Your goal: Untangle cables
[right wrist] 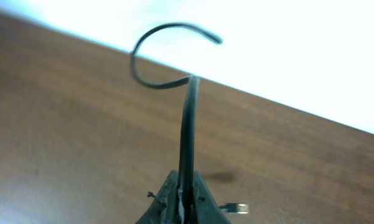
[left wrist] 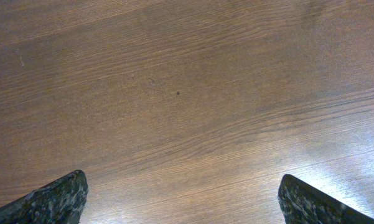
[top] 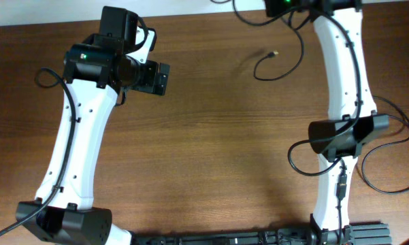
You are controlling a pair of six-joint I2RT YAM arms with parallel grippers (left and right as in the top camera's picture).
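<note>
A thin black cable [top: 301,47] hangs from the top edge of the overhead view and curls above the table, ending in a small plug [top: 272,52]. My right gripper [right wrist: 185,194] is shut on this cable [right wrist: 188,124], which rises from the jaws and curls over. The plug [right wrist: 236,208] hangs above the table. More black cord loops [top: 392,191] lie around the right arm's lower part, with a small connector [top: 341,185]. My left gripper [top: 162,79] [left wrist: 180,202] is open and empty over bare wood, far left of the cables.
The brown wooden table [top: 218,150] fills the view, and its far edge shows in the right wrist view [right wrist: 280,102]. The white left arm [top: 75,150] crosses the left side. The white right arm [top: 344,75] runs up the right side.
</note>
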